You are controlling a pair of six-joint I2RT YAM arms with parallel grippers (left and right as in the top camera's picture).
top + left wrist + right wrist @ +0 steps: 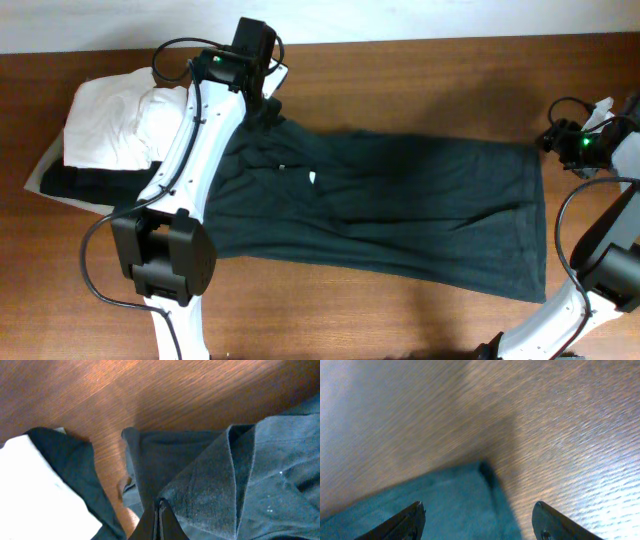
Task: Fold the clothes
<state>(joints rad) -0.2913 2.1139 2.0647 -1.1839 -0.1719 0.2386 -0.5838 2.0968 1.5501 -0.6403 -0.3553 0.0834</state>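
The dark teal T-shirt (pixel 400 205) lies spread across the wooden table, hem end at the right, collar end at the left under my left arm. My left gripper (pixel 268 108) is at the shirt's far left corner; in the left wrist view its fingers (pixel 161 510) are shut on a fold of the shirt (pixel 215 480). My right gripper (pixel 553 142) is open just above the shirt's far right corner; in the right wrist view its fingers (pixel 479 515) straddle that corner (pixel 470 500) without touching it.
A folded white garment (pixel 115 120) lies on dark cloth (pixel 85 182) at the left of the table, also in the left wrist view (pixel 35 495). Bare wood (pixel 400 70) runs along the far edge. The arm bases stand at the front.
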